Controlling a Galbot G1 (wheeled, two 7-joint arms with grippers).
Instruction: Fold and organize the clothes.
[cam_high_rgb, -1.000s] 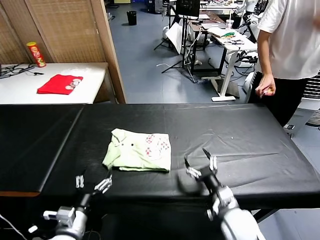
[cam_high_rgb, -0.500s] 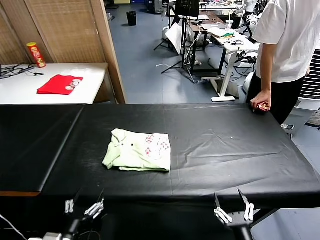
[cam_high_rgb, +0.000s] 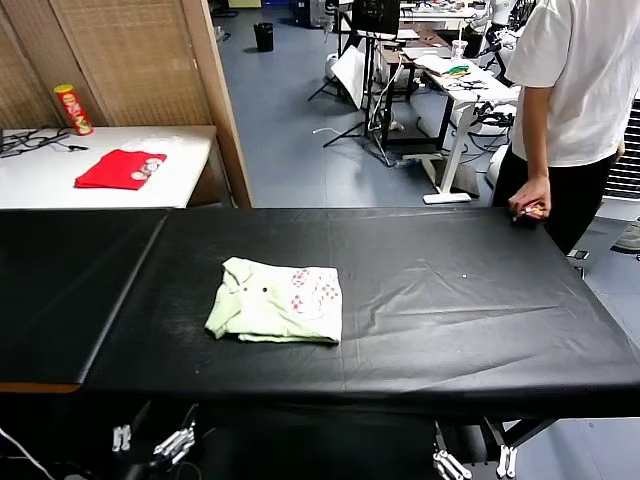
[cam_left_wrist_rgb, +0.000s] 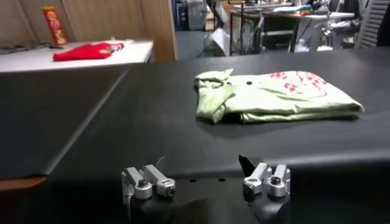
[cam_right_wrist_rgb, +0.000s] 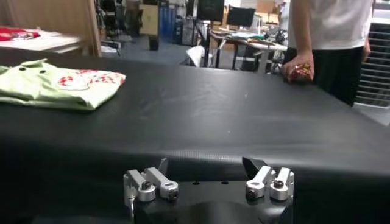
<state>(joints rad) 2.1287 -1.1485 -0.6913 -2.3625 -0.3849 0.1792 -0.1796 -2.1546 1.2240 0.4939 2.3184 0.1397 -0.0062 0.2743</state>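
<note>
The shirt (cam_high_rgb: 276, 302) lies folded flat on the black table (cam_high_rgb: 480, 300), left of the middle and nearer the front edge than the far one. Its long axis runs along the table's length, collar end toward the left edge, red-pink print toward the right. How the sleeves are tucked underneath is hidden.

Both grippers are held in front of the front edge, largely cut off in the head view. The left gripper (cam_high_rgb: 148, 440) is in front of the front-left stretch, fingers apart and empty. The right gripper (cam_high_rgb: 476, 463) is in front of the front-right stretch, fingers apart and empty.

At the far right corner, a person's hand (cam_high_rgb: 529, 197) rests on the table; the small object it holds is hard to make out.
</note>
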